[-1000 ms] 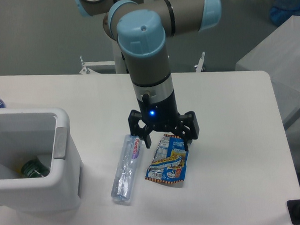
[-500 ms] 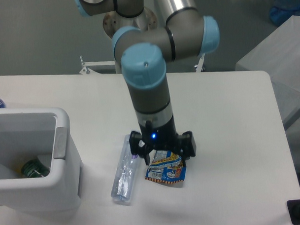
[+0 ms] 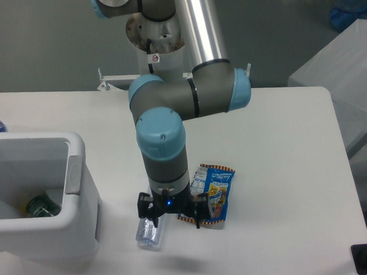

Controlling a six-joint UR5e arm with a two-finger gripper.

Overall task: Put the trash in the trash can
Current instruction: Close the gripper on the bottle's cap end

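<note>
The bench (image 3: 279,147) carries everything: at its left edge stands the white trash can (image 3: 79,200), something dark green already lying in its well. The arm (image 3: 165,149) reaches straight down over the crushed bottle (image 3: 149,233), hiding all but its lower end; the blue wrapper (image 3: 215,193) lies just beside it. The gripper (image 3: 169,212) is still well above the table with fingers spread, not yet down at the bottle, nothing yet held. This looks like the approach: next, lining up and lowering over the bottle without catching the wrapper.
</note>
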